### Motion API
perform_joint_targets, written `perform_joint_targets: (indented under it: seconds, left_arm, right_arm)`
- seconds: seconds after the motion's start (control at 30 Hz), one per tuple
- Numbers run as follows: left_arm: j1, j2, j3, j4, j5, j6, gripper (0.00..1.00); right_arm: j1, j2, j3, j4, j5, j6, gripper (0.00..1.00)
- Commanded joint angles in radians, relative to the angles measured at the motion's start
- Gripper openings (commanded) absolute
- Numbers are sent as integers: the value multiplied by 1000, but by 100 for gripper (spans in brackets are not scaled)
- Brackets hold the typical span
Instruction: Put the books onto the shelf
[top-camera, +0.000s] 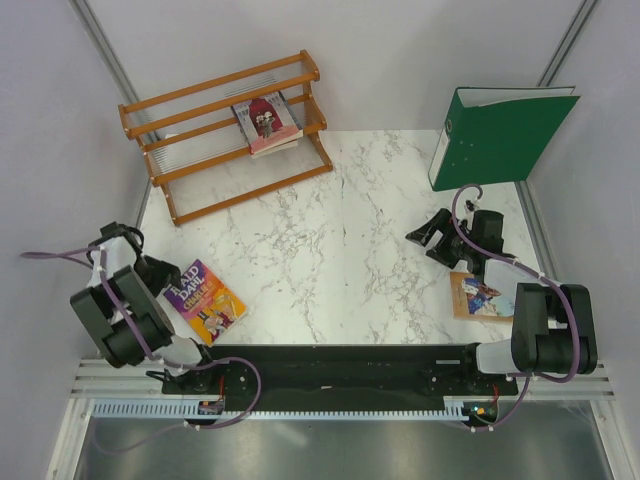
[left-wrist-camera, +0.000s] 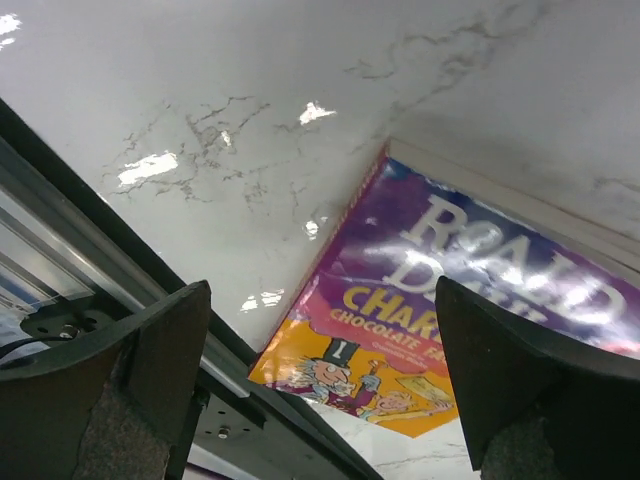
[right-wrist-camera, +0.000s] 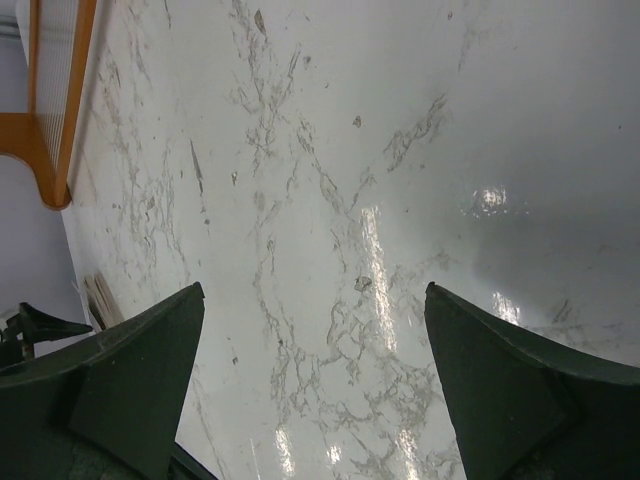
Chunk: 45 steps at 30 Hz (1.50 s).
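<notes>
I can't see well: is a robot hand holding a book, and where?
Nothing is held. The left gripper and the right gripper are both open and empty.

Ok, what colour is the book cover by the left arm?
Purple-and-yellow paperback; left wrist view.

Bright overhead light — glare patches on marble table (right-wrist-camera: 300, 150), fingers (right-wrist-camera: 120, 400) clear in wrist views.

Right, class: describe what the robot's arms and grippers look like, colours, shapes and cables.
The left arm and right arm are black and blocky, pale grey near their bases, each with a looping purple cable. The left gripper and right gripper each have two broad, dark, wedge-shaped fingers.
</notes>
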<state>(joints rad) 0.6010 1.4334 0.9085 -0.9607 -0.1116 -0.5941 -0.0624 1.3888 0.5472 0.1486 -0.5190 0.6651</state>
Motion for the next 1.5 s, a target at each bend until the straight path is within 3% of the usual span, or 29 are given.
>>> perform_joint_targets:
  seconds: [0.0,0.37,0.5,0.87,1.07,1.47]
  left_arm:
    - [8,140,23,-27,-11,-56,100]
    - [-6,110,-143,201,188,-82,100]
    - [-58,110,-183,249,236,-110,100]
    - [-457,82,-203,316,273,-361,100]
    - [-664,174,-132,338,282,-478,100]
    - [-849,268,75,362,265,-529,100]
  right_arm:
    - [-13,-4,20,42,-22,-5,98]
    - [-28,12,13,46,-30,-9,98]
    - [-28,7,11,48,-32,-9,98]
    - [-16,21,5,108,-99,24,98]
    - [119,41,54,78,-36,25,98]
    - [467,187,105,224,59,198,98]
